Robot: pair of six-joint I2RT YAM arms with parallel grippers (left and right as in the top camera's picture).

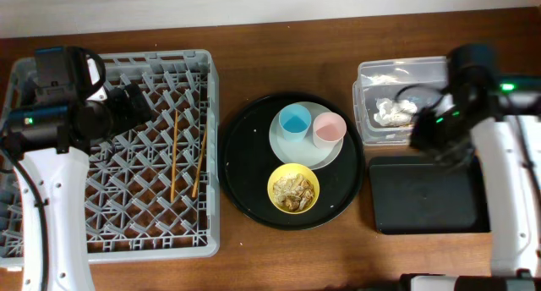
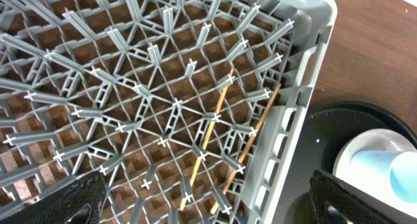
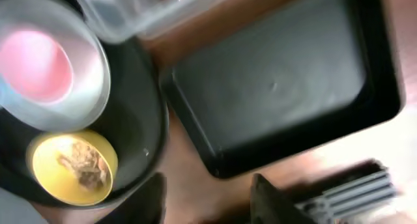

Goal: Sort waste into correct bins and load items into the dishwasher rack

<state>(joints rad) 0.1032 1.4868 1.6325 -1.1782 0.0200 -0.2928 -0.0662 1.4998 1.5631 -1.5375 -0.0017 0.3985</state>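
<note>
Both chopsticks [image 1: 174, 156] lie in the rack [image 1: 127, 198]; the tissue [image 1: 393, 112] sits in the clear tub [image 1: 401, 64] (scraps [image 1: 293, 192] fill the yellow bowl [image 1: 273, 183]). Left jaws gape empty over the rack; right jaws hang parted, empty, near the black tray [image 1: 423, 198].

Everything here stands on a wooden table [image 1: 254, 63] of warm reddish-brown, its grain running left to right and its top smooth with a slight polish. Beyond the table's far edge, along the top of the overhead view, a pale off-white strip [image 1: 254, 2] runs the full width; I cannot tell whether it is wall or floor. The light is soft and even, throwing only faint shadows, though the right wrist view catches a bright sheen [image 3: 397, 142] on the wood.
</note>
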